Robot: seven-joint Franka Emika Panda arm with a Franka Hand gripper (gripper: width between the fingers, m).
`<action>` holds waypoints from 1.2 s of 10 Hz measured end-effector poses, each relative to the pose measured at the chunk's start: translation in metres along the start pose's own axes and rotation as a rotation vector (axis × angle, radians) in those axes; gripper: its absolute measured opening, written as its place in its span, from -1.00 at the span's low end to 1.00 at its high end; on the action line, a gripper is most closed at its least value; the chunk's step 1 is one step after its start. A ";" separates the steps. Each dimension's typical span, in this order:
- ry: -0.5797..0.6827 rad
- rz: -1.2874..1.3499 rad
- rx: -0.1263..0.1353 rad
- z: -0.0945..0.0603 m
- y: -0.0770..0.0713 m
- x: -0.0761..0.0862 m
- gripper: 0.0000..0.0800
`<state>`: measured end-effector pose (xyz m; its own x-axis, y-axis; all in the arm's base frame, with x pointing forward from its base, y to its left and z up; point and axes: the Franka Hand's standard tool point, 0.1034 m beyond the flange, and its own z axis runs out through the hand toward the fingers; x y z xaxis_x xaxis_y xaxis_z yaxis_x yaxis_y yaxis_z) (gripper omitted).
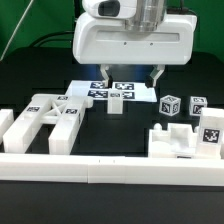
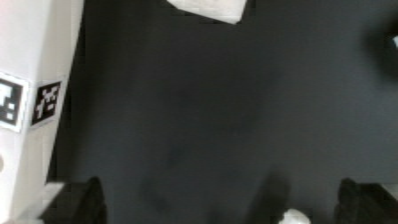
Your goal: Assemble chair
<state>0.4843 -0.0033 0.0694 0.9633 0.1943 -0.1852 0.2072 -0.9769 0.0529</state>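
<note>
The chair parts lie loose on the dark table. A ladder-like white frame (image 1: 45, 117) lies at the exterior view's left. A blocky seat piece (image 1: 186, 142) stands at the right, with two small tagged cubes (image 1: 171, 105) (image 1: 196, 105) behind it. A small white block (image 1: 117, 105) stands in the middle. My gripper (image 1: 128, 78) hangs open and empty above the bare table, in front of the block. In the wrist view my gripper (image 2: 222, 205) is open over bare dark table. A white tagged edge (image 2: 25, 100) and a white corner (image 2: 214, 8) show there.
The marker board (image 1: 113, 89) lies flat behind the small block, beyond my gripper. A long plain white border bar (image 1: 110, 166) runs along the table's front, with another short bar (image 1: 8, 122) at the left.
</note>
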 end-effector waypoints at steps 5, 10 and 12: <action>-0.293 0.013 -0.005 0.011 0.008 -0.011 0.62; -0.514 0.191 0.161 0.025 0.019 -0.024 0.62; -0.501 0.201 0.155 0.028 0.017 -0.022 0.62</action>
<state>0.4619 -0.0271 0.0466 0.7747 -0.0260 -0.6318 -0.0355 -0.9994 -0.0024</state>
